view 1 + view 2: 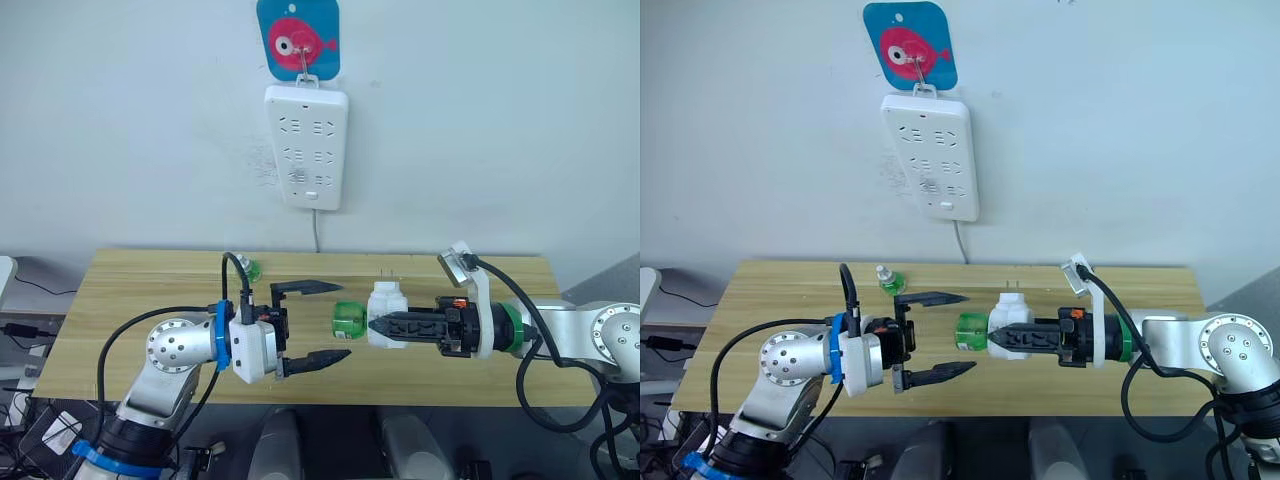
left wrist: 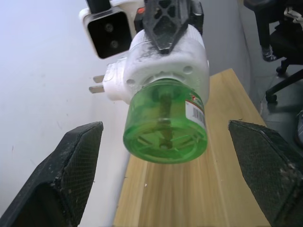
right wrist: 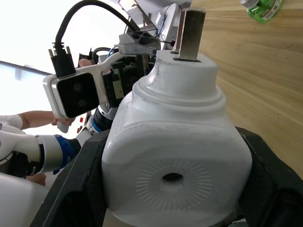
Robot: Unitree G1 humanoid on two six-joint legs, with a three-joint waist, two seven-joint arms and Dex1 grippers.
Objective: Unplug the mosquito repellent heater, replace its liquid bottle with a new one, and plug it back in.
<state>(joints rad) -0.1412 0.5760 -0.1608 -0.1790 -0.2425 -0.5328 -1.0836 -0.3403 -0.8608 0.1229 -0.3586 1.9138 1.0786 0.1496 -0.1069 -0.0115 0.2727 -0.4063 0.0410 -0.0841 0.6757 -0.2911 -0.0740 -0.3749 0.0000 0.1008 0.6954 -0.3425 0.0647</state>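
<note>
Green and smooth, the liquid bottle [image 1: 348,322] jutted from the mosquito repellent heater [image 1: 386,315] clamped in our right claw [image 1: 385,326] above the bench [image 1: 130,290], so we judged our wide-spread left claw [image 1: 322,322] should pinch its light, slippery wall squarely.

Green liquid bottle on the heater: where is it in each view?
Left eye view: green liquid bottle at centre, on the left end of the mosquito repellent heater.
Right eye view: centre, left of the heater.
Left wrist view: centre, its base facing the camera.
Right wrist view: hidden behind the heater body.
Shared landmark: the heater's metal prongs.
</note>
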